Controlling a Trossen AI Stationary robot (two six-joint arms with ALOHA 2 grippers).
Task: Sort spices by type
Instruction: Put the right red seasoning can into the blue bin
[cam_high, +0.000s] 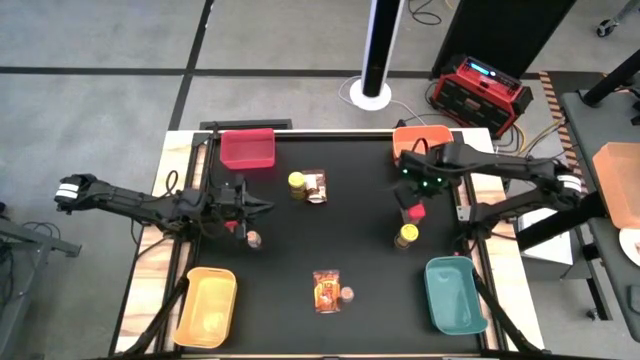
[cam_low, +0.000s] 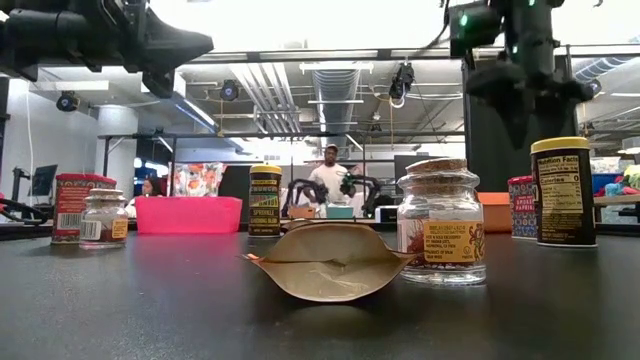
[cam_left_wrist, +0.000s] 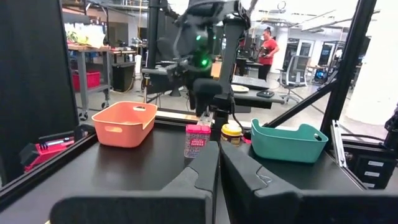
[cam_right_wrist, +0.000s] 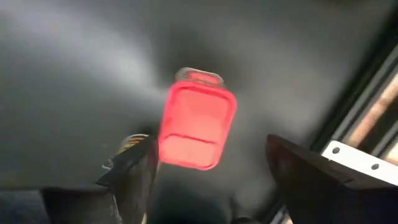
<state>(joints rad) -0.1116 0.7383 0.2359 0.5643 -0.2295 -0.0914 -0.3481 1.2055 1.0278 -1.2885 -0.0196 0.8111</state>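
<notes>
Black table (cam_high: 360, 250): red container (cam_right_wrist: 196, 124) below open right gripper (cam_right_wrist: 214, 171).

Bare black mat (cam_high: 350, 240) lies open mid-table. The right gripper (cam_right_wrist: 208, 180), fingers spread, hangs over a red container (cam_right_wrist: 198, 124) with the yellow-lidded jar (cam_high: 406, 236) close beside it.

A packet (cam_high: 327, 290) is lying between the two near bins (cam_high: 205, 306) (a small jar (cam_high: 348, 293) touching its right edge), with two far bins (cam_high: 247, 148) sitting behind.
</notes>
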